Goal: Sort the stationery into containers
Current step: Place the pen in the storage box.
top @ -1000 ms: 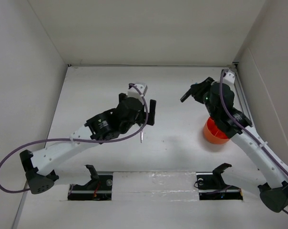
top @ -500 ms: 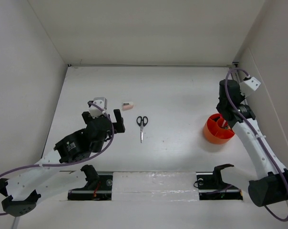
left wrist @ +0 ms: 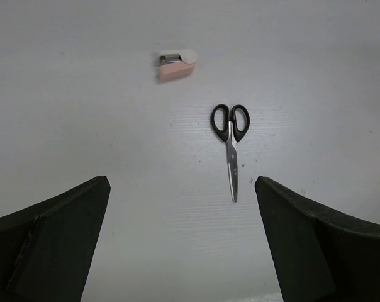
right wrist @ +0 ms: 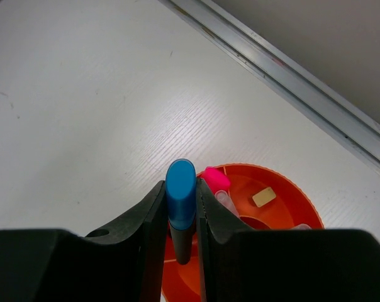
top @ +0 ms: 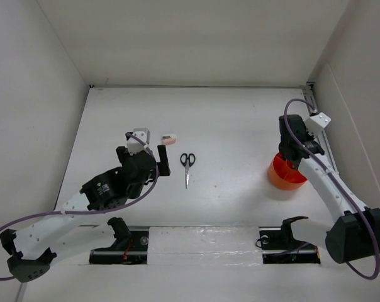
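Since the right gripper (right wrist: pixel 180 220) is clamped on a blue-capped marker (right wrist: pixel 180 189) upright over the tub (right wrist: pixel 306 204), insertion beside the pink marker (right wrist: pixel 214 179) appears intended. Left gripper (left wrist: pixel 181 189) hangs spread wide above scissors (left wrist: pixel 229 126) and stapler (left wrist: pixel 176 65), both unsorted.

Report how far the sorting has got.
Done: a pink-capped marker and a yellow eraser sit in the orange tub. In hand: the right claw grips a blue-capped marker over it. To do: the scissors and pink stapler lie on the table before the open left claw.
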Controlling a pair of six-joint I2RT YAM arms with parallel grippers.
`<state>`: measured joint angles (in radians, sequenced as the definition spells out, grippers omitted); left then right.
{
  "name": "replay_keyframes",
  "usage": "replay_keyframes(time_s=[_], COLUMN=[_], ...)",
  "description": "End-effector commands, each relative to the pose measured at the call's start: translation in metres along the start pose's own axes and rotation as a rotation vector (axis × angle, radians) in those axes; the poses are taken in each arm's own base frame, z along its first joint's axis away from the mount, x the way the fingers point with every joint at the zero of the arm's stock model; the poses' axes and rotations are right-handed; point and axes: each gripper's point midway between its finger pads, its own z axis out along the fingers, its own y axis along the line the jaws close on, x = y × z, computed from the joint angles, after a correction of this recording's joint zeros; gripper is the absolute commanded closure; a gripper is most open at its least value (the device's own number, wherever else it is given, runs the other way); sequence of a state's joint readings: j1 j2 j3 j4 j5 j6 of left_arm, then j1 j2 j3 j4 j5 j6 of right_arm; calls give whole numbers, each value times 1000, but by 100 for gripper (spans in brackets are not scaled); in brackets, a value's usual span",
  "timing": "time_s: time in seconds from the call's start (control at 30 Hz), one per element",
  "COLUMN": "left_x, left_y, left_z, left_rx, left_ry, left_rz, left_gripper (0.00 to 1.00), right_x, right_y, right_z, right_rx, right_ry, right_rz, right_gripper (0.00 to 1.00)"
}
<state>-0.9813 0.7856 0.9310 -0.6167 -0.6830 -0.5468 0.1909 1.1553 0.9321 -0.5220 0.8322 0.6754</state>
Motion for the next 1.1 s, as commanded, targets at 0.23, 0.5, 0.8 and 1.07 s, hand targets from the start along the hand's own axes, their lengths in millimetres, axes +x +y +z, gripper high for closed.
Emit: replay_keyframes(time_s=[0.23,0.5,0.8,1.07], left_x=[-7,-8,-9,-9], left_y=[-8,-8,-7,-7], left_z=[-2,-5,-6,-6], left_rx=[47,63,67,67], left_ry=[-21,-28,-34,-34], left_rz=[-10,-23,-29,-29], left_gripper=[0,0,0,0], right_x=[7,2,8,13], right_y=[3,2,3,3], right_z=[15,12,12,12], right_rx=[58,49,39,29], right_ry=[-12,-22,-5,12], right_rz=[12,29,22,6], right_gripper=[100,96,85,74])
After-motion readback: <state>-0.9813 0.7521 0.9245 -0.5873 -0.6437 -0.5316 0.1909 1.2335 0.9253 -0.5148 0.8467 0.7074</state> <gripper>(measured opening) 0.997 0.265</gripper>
